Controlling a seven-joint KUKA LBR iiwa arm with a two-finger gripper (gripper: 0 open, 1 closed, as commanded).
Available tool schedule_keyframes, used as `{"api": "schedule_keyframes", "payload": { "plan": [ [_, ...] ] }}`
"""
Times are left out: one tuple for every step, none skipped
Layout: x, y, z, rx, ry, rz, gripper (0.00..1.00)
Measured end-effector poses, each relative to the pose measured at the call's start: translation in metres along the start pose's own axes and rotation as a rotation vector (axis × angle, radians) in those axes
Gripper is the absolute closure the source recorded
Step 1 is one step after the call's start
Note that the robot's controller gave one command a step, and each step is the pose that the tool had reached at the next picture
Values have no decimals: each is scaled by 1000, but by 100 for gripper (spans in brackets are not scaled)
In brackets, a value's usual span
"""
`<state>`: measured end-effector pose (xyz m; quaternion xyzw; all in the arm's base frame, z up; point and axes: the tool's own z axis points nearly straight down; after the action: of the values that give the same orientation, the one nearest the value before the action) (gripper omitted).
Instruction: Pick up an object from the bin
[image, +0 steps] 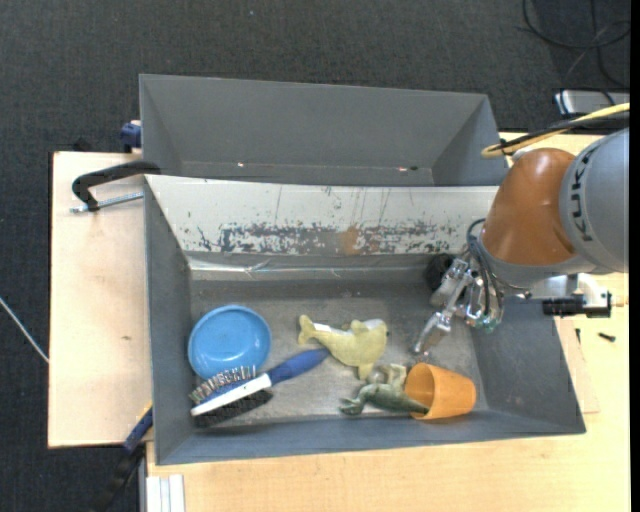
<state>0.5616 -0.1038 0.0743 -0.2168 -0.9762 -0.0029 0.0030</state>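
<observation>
Over the bin's (168, 340) right side, the gripper (432, 318) hangs with fingers spread (nothing between them). Near it lies an orange cup (447, 392).

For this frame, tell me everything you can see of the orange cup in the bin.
The orange cup looks like plain, smooth plastic, slightly tapered. It lies on its side on the floor of the bin, toward the view's lower right, with its open mouth turned left. A green toy figure lies against that mouth. The gripper hangs just above it and seems not to touch it.
</observation>
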Motion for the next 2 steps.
{"api": "schedule_keyframes", "payload": {
  "plan": [
    [13,19,0,2,-18,59,0],
    [68,58,-91,-2,-17,-41,0]
  ]
}}
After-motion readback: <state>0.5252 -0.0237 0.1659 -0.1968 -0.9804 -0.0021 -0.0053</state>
